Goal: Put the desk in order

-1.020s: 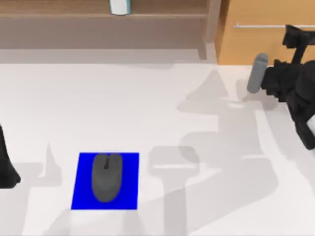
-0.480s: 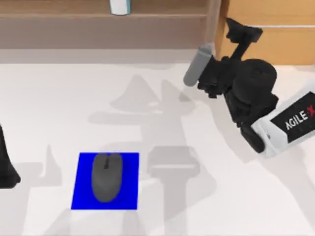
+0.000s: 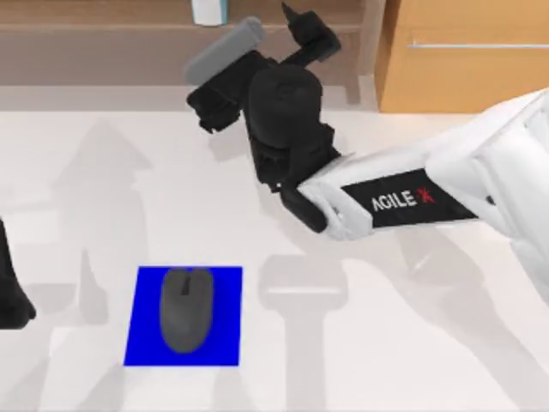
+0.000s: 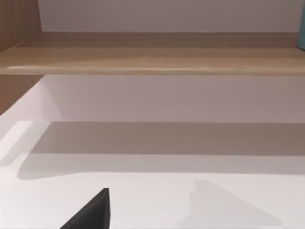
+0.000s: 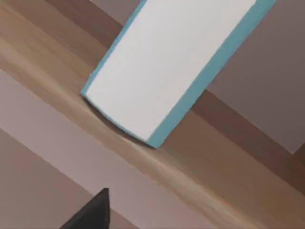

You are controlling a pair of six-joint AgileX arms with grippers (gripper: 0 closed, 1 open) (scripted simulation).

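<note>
The desk (image 3: pixel 103 197) is a white tabletop with a brown wooden shelf (image 3: pixel 103 34) along its back and a light-wood drawer unit (image 3: pixel 463 69) at the back right. My right arm reaches across to the shelf's front edge. Its gripper (image 3: pixel 225 70) is empty, in the air just right of a white and teal book (image 3: pixel 208 10) that stands on the shelf. The right wrist view has that book (image 5: pixel 171 62) close up on the wooden shelf board (image 5: pixel 157 167). My left gripper (image 3: pixel 10 296) is parked at the left edge.
A grey mouse (image 3: pixel 186 309) lies on a blue mat (image 3: pixel 225 343) at the front left. The drawer unit has a thin handle (image 3: pixel 476 45). In the left wrist view, the shelf board (image 4: pixel 152 52) runs above the white desk surface (image 4: pixel 152 191).
My right arm has swung from the back right corner leftward across the desk to the shelf. Mouse, mat and left arm have stayed put.
</note>
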